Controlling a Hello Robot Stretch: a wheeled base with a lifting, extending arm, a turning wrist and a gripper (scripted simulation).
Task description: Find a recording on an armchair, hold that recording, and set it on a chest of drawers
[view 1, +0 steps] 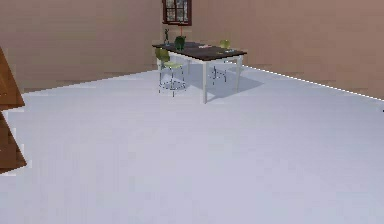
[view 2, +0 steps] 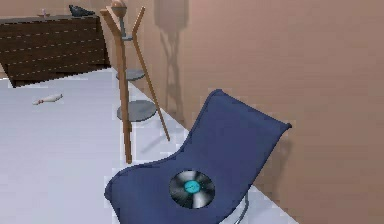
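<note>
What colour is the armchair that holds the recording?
Dark blue armchair; the recording is black with teal centre. Best in arm side view.

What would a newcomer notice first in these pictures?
The blue armchair low in the arm side view, a dark record with a teal centre lying on its seat. Left of it rise a wooden stand and a dark chest of drawers. The forward view's far wall has a dark table with green chairs.

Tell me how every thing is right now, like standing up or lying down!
Armchair: upright, near the wall.
Record: lying flat on the seat.
Wooden stand: standing upright on its legs.
Chest of drawers: drawers look shut.
Table: standing upright, things on top.
Green chair: upright, at the table.
</note>
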